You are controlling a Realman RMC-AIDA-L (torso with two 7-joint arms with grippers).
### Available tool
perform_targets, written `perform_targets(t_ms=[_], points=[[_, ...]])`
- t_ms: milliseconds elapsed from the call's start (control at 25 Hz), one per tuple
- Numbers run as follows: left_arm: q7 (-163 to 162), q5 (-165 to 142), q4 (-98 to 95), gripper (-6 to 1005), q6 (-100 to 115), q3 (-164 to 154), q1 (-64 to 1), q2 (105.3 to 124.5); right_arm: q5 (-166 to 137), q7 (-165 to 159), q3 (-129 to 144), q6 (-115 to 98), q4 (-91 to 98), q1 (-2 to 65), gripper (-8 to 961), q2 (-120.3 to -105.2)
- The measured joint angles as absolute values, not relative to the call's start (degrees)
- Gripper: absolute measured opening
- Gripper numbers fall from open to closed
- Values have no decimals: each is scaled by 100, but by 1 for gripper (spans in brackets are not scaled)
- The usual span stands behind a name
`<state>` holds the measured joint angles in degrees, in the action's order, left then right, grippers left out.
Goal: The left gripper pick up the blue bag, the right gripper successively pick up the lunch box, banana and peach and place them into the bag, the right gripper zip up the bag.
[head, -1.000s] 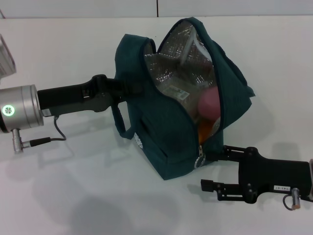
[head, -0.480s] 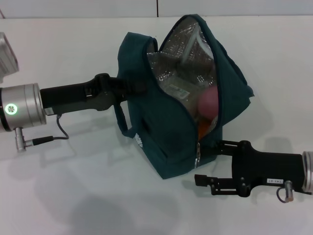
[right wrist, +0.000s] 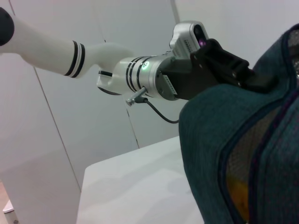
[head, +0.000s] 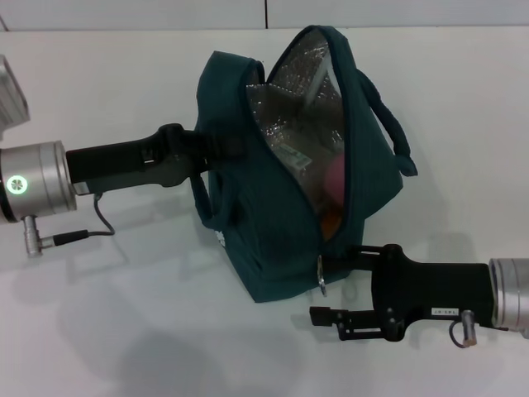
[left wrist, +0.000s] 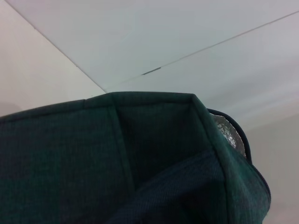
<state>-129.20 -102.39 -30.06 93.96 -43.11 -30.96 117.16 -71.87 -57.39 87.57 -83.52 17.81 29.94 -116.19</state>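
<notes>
Left gripper (head: 216, 150) has its fingers clamped on the far-left side of the blue bag (head: 273, 223) to steady it on the bench (head: 124, 331), peach (head: 334, 175) inside, while the right gripper (head: 335, 285), fingers apart, sits by the zipper pull (head: 321, 277) to zip it

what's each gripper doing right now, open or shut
Left gripper: shut on the blue bag, holding it at its side.
Right gripper: low by the bag's zipper end; fingers part open.
</notes>
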Motion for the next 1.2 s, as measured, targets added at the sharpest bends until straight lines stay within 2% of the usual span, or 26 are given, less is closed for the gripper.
perform_targets(t_ms=[1200], points=[[-12947,-10275,-2963,77,9386,-4333,-3082,11725,-6938,-5756,9126,-8402,1793,2990,581,-11619]])
